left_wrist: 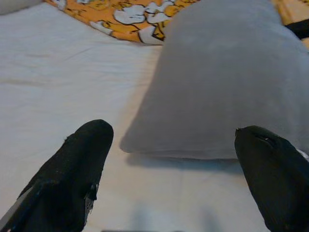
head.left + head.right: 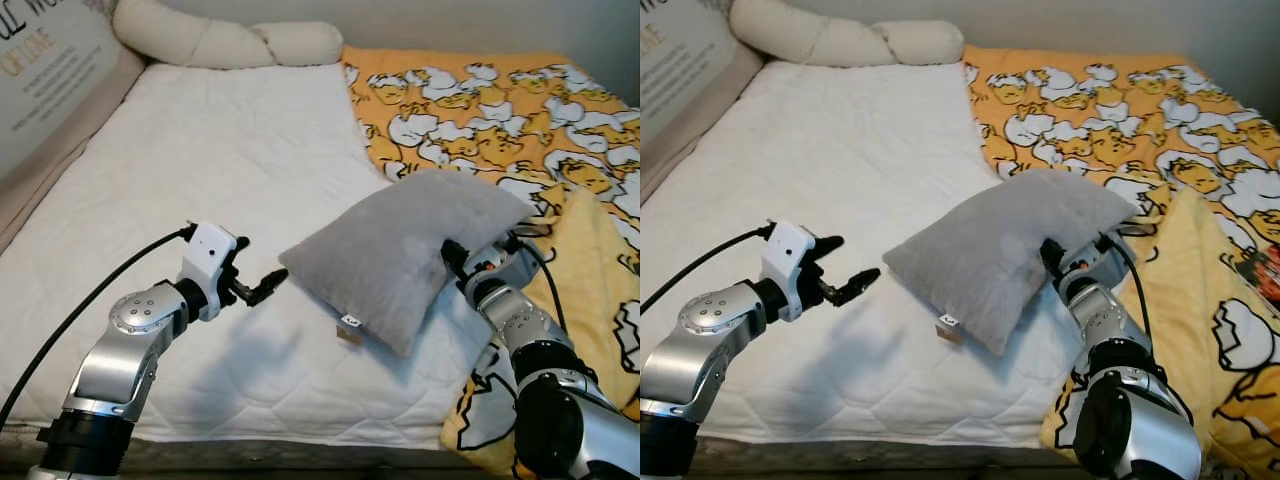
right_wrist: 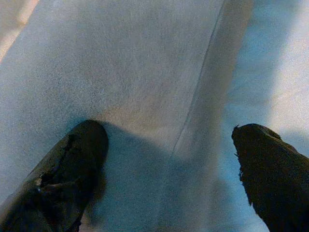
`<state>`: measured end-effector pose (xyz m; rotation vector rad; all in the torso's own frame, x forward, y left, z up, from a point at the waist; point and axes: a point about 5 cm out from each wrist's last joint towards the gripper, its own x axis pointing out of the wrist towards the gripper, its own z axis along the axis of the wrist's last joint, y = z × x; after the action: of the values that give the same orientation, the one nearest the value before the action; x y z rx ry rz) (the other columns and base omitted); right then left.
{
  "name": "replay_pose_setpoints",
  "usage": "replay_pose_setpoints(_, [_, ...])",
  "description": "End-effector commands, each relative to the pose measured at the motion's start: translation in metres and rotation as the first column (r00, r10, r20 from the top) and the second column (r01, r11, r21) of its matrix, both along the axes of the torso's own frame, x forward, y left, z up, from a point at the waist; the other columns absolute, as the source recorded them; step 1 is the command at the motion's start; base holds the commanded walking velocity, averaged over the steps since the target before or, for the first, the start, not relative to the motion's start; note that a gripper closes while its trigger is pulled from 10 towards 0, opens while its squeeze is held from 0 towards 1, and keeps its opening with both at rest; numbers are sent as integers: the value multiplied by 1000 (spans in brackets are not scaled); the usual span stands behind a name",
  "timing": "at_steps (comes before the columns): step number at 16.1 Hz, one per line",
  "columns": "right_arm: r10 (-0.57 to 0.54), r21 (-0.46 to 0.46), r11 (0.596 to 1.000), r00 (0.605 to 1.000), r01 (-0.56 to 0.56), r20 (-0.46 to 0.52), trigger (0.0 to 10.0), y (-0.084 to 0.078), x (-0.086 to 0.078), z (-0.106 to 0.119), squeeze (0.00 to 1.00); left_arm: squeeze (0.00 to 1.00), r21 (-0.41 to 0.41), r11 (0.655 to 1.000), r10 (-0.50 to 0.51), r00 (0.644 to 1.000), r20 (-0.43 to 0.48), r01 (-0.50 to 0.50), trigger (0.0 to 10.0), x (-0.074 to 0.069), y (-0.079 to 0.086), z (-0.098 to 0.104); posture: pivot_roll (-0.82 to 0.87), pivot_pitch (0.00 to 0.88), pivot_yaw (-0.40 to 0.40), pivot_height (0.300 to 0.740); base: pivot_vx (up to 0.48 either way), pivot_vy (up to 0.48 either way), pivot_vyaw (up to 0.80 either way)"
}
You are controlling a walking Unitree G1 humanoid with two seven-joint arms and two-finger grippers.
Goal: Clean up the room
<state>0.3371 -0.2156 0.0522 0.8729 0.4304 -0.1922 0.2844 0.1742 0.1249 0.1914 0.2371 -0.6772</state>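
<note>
Grey pillow (image 2: 410,250) on white mattress (image 2: 200,200), grippers either side.
L gripper (image 2: 262,287) spread, just off pillow corner; R gripper (image 3: 169,164) spread against pillow, duck blanket (image 2: 500,100) behind.

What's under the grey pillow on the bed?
The grey pillow lies on the white quilted mattress, its right edge by the yellow duck-print blanket. The right gripper presses against it. Anything beneath is covered.

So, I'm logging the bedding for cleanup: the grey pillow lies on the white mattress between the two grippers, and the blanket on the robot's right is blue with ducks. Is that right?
Not quite. The blanket is orange, not blue, as the left eye view shows. The rest holds: the grey pillow lies on the white mattress between the left gripper and the right gripper.
</note>
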Motion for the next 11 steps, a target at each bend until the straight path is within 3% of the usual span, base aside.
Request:
replay_pose_setpoints(1, [-21,119,993,999,16,42,10000,6,3,1,1000,0,0,998,-59,998,-5,59,10000,-4,-4,4,10,0,-23,740,0,0,0])
replay_pose_setpoints(3, [-62,270,962,993,34,98,10000,14,0,-4,1000,0,-31,992,-127,991,-47,126,10000,-14,-7,1,21,0,-32,740,0,0,0])
replay_pose_setpoints(5, [-81,338,941,980,16,180,10000,18,1,-1,1000,0,-49,986,-161,985,-64,158,10000,-19,-9,1,25,0,-36,740,0,0,0])
replay_pose_setpoints(11, [-182,433,901,940,41,288,10000,14,2,4,1000,0,-50,985,-170,983,-76,167,10000,-23,-11,0,26,0,-47,740,0,0,0])
